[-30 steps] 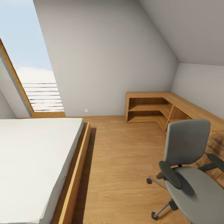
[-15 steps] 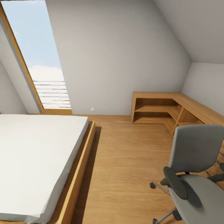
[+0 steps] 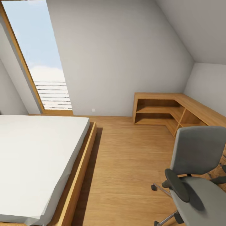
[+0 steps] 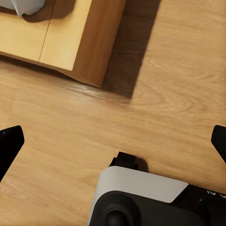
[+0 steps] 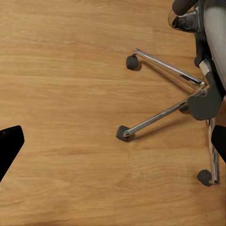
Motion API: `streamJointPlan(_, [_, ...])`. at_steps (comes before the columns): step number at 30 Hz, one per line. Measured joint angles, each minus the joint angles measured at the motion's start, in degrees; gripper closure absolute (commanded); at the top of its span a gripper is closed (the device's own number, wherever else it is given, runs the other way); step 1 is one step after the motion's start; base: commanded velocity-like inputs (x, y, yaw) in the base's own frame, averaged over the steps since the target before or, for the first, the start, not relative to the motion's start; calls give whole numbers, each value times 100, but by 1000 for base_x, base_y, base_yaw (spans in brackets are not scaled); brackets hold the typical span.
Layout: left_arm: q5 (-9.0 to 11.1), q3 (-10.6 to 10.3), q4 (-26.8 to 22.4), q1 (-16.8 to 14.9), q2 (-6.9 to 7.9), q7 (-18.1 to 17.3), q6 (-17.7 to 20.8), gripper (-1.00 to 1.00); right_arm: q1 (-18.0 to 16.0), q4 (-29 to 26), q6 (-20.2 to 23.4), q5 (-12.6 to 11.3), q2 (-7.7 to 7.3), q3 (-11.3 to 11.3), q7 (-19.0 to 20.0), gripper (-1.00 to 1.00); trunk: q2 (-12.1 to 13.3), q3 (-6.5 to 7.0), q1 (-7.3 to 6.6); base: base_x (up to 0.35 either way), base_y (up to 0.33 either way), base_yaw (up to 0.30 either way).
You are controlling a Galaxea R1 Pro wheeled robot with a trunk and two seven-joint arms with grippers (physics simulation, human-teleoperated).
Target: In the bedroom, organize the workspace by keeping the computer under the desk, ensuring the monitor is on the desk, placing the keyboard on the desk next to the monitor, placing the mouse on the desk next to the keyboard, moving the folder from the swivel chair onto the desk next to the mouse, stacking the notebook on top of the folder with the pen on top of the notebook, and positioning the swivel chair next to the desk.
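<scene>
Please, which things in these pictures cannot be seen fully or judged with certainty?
- Swivel chair: head view; picture edges cut its seat and base.
- Bed: head view; left and lower edges cut it.
- Left gripper, right gripper: wrist views; just dark tips at the borders, jaws wide apart.

A white-mattressed bed on a light wooden frame (image 3: 40, 157) lies left, a tall slanted window (image 3: 37, 59) behind, low wooden corner shelving (image 3: 163, 110) far right.

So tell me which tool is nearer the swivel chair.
Right. The right tool hangs over the floor just beside the swivel chair's chrome base and castors. The left tool looks down at the bed frame instead.
</scene>
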Motion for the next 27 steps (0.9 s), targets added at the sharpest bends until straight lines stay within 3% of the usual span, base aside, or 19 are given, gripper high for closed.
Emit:
streamJointPlan(8, [0, 5, 4, 0, 4, 0, 5, -100, 0, 1, 0, -2, -3, 0, 0, -100, 0, 0, -1, 53, 8, 0])
streamJointPlan(27, [0, 3, 5, 0, 1, 0, 8, -100, 0, 3, 1, -3, -3, 0, 3, -100, 0, 0, -1, 225, 142, 0])
